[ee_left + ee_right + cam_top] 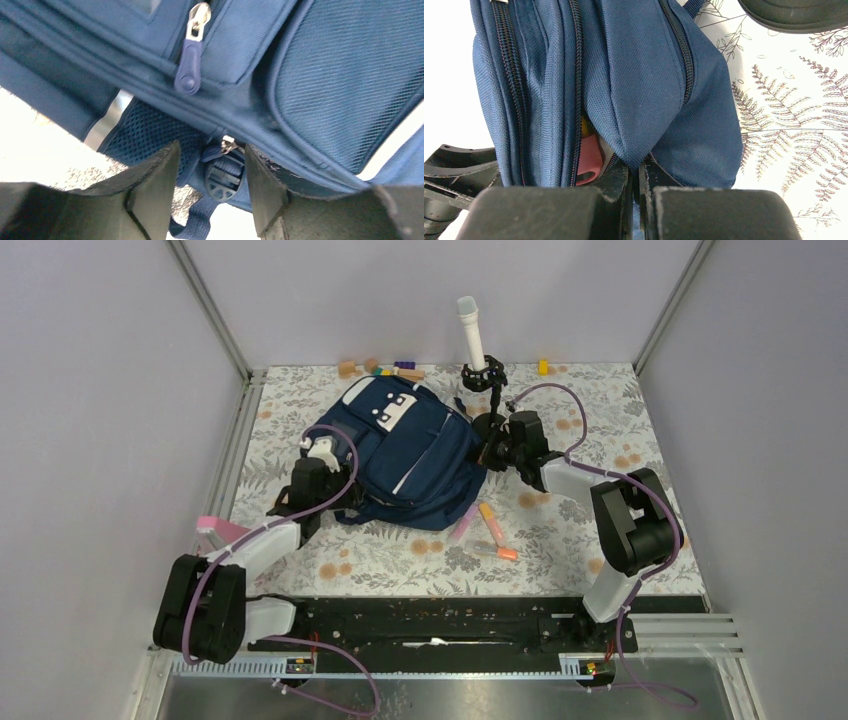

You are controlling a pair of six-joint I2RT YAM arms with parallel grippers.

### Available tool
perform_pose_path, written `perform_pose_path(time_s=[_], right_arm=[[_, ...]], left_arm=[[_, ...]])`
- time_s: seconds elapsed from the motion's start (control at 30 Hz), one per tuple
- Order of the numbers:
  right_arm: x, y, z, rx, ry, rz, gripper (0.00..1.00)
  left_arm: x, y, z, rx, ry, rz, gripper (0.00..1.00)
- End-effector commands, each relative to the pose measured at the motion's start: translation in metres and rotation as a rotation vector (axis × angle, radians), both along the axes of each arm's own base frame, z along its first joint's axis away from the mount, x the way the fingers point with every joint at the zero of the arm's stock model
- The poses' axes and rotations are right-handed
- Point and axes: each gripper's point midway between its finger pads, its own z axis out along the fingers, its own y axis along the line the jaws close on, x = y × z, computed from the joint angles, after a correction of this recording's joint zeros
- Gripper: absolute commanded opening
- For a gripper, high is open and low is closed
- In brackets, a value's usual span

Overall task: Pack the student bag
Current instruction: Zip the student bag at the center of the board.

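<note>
Navy cloth is pinched in my right gripper (639, 175), clamped shut on an edge of the backpack (410, 445), while my left gripper (211, 152) stands half open astride a dark zip tab (223, 177), which I should centre before squeezing; the backpack lies mid-way across the table (585, 525).

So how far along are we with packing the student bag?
A pink item seems already inside the student bag. In hand: the right hand pinches fabric beside that opening, and the left hand brackets a zipper pull, jaws apart. Left: three markers lie loose on the table beside the bag.
</note>
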Motion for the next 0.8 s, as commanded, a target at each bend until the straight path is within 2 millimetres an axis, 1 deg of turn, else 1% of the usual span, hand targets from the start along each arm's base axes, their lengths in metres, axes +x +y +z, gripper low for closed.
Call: perform_pose_path(time_s=[0.0, 0.07, 0.13, 0.17, 0.3, 0.43, 0.53, 0.6, 0.63, 0.77], right_arm=[[0.032, 0.004, 0.051, 0.078, -0.145, -0.023, 0.00], [0.033, 0.005, 0.052, 0.083, -0.145, -0.021, 0.00], [0.033, 0.006, 0.053, 0.089, -0.144, -0.019, 0.00], [0.033, 0.006, 0.053, 0.091, -0.144, -0.019, 0.00], [0.033, 0.006, 0.052, 0.093, -0.142, -0.017, 0.00], [0.032, 0.007, 0.052, 0.107, -0.137, -0.015, 0.00], [0.032, 0.009, 0.050, 0.112, -0.131, -0.011, 0.00], [0.031, 0.009, 0.050, 0.115, -0.128, -0.008, 0.00], [0.030, 0.009, 0.050, 0.115, -0.127, -0.007, 0.00], [0.029, 0.009, 0.048, 0.115, -0.122, -0.004, 0.00]], left_arm=[[0.027, -0.018, 0.036, -0.040, -0.122, -0.083, 0.54], [0.028, -0.021, 0.030, -0.047, -0.096, -0.099, 0.54], [0.027, -0.024, 0.024, -0.054, -0.070, -0.109, 0.46], [0.027, -0.024, 0.023, -0.055, -0.062, -0.105, 0.43], [0.018, -0.025, 0.023, -0.079, -0.076, -0.111, 0.50], [0.012, -0.025, 0.024, -0.095, -0.093, -0.114, 0.50], [0.009, -0.027, 0.022, -0.097, -0.066, -0.125, 0.50], [0.006, -0.021, 0.023, -0.083, -0.067, -0.101, 0.51], [0.004, -0.018, 0.028, -0.079, -0.090, -0.085, 0.51], [0.000, -0.005, 0.035, -0.063, -0.124, -0.027, 0.54]])
